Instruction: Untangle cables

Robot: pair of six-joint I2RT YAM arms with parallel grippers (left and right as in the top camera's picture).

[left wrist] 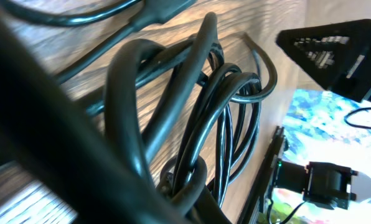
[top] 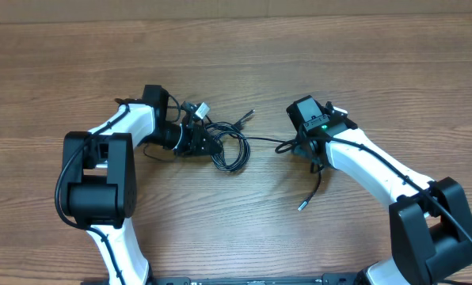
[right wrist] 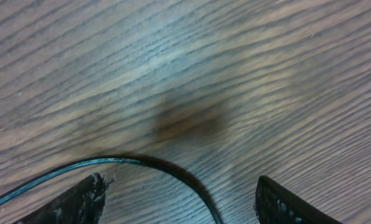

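Observation:
The cables [top: 230, 149] lie as a black tangle of loops on the wooden table, left of centre. My left gripper [top: 206, 144] lies at the tangle's left edge, shut on the cables. The left wrist view is filled with blurred loops of cable [left wrist: 229, 99] converging low in the frame. One thin cable [top: 261, 141] runs right from the tangle to my right gripper [top: 301, 147] and bends down to a silvery tip [top: 302, 206]. In the right wrist view the right gripper [right wrist: 182, 202] is open, and that cable [right wrist: 129, 160] arcs on the table between its fingertips [right wrist: 79, 199], untouched.
A loose plug end [top: 248, 115] points up and right from the tangle. The table [top: 236, 55] stretches bare-wooded behind both arms. The arms' bases [top: 93, 190] stand at the front left and front right. The right arm [left wrist: 322, 183] shows in the left wrist view.

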